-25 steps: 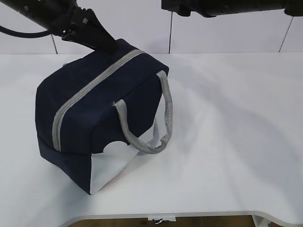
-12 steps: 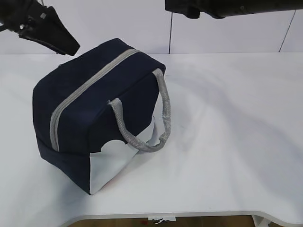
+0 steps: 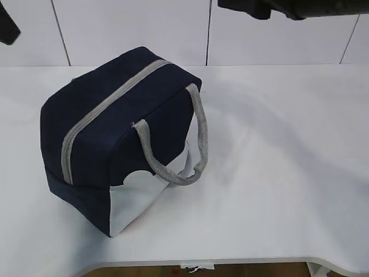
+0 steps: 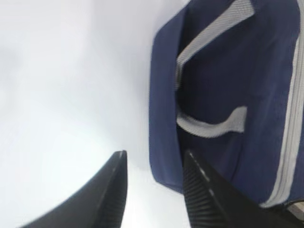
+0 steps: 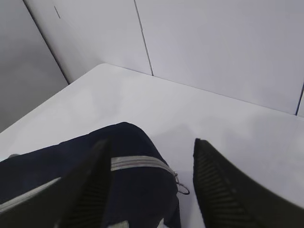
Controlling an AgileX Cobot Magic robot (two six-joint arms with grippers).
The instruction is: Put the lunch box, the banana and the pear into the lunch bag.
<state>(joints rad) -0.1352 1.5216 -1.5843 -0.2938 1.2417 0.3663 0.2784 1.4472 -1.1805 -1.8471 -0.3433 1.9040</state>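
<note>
White tabletop [image 3: 288, 173] carries the zipped lunch bag [image 3: 115, 133]; we see the left gripper [image 4: 154, 190] has pulled clear, jaws released, right gripper [image 5: 149, 185] likewise empty (packing looks finished, contents hidden).

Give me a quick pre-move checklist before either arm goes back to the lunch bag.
1. Lunch bag upright on the table: ok.
2. Zipper shut along the top: ok as far as the exterior view shows; its ring pull lies at the far end.
3. Left gripper clear of the bag: ok, open and empty, beside the bag's end.
4. Right gripper clear: ok, open and empty, raised above the pull end.
5. Lunch box, banana and pear inside: cannot tell; none shows on the table, and the shut bag hides its contents.
6. Rope handle free of both arms: ok.
</note>
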